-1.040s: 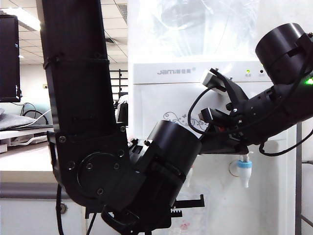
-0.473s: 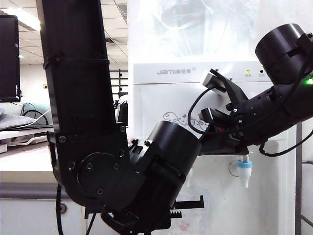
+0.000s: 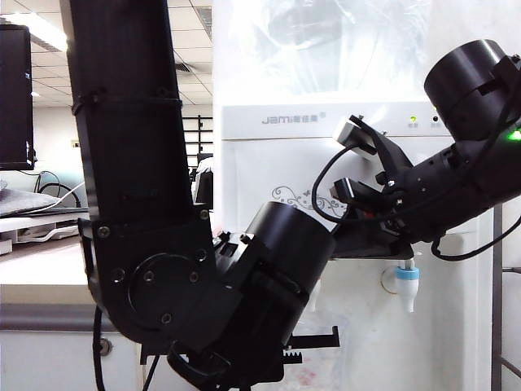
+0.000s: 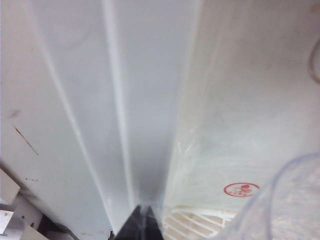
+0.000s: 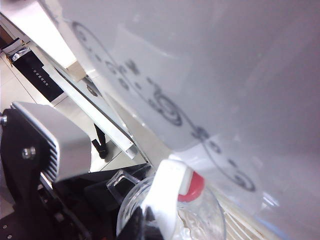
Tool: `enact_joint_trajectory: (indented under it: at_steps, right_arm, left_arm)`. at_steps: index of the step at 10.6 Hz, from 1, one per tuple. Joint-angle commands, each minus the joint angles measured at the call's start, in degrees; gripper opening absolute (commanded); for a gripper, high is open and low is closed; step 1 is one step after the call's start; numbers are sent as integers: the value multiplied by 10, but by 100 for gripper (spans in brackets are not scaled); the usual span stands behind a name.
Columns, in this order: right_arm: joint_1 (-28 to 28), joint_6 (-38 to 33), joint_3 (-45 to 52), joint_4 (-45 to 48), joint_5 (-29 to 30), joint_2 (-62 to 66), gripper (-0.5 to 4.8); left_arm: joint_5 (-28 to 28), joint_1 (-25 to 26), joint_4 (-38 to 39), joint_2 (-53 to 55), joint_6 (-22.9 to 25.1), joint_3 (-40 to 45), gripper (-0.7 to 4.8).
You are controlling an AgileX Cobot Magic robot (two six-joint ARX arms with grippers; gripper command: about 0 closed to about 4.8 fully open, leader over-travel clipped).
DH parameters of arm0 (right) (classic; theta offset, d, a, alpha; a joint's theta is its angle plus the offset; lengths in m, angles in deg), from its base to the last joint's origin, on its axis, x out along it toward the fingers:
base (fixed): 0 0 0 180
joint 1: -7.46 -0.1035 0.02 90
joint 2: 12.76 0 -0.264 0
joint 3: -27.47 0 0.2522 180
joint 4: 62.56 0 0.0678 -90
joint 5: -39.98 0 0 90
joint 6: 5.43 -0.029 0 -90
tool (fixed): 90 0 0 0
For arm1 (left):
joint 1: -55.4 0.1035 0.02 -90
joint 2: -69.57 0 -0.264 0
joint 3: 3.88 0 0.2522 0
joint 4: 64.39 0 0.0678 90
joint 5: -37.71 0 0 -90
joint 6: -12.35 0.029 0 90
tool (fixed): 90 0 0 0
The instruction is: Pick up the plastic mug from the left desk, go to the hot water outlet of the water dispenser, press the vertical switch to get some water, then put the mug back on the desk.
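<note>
The clear plastic mug (image 5: pixel 202 220) sits right under the hot water outlet (image 5: pixel 192 187), the red-collared tap of the white water dispenser (image 3: pixel 277 163). My left gripper (image 4: pixel 143 221) is shut on a thin clear part of the mug, whose rim (image 4: pixel 292 195) curves beside it. In the exterior view this gripper (image 3: pixel 316 337) is low in front of the cabinet. My right gripper (image 5: pixel 150 225) is shut, with its dark tips against the white vertical switch (image 5: pixel 167 192) on that tap. The left arm's wrist hides those tips in the exterior view.
The blue-collared tap (image 3: pixel 407 285) hangs below the right arm. A slatted drip grate (image 4: pixel 200 225) lies below the mug. The left desk (image 3: pixel 41 277) shows behind the left arm, which fills the foreground. A red round sticker (image 4: pixel 241 189) marks the cabinet front.
</note>
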Motion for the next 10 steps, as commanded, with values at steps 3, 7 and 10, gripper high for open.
enact_joint_trajectory:
  at_steps: [3,7,10]
  right_arm:
    - [0,-9,2,-41,-8,3,-6]
    - [0,-11,2,-43,-10,3,-6]
    - [0,-11,2,-47,-12,3,-5]
  left_arm:
    - [4,-1,-5,-3,-2,-2,3]
    - [4,-1,-3,-3,-2,-2,3]
    - [4,-2,-1,-3,-2,-2,3]
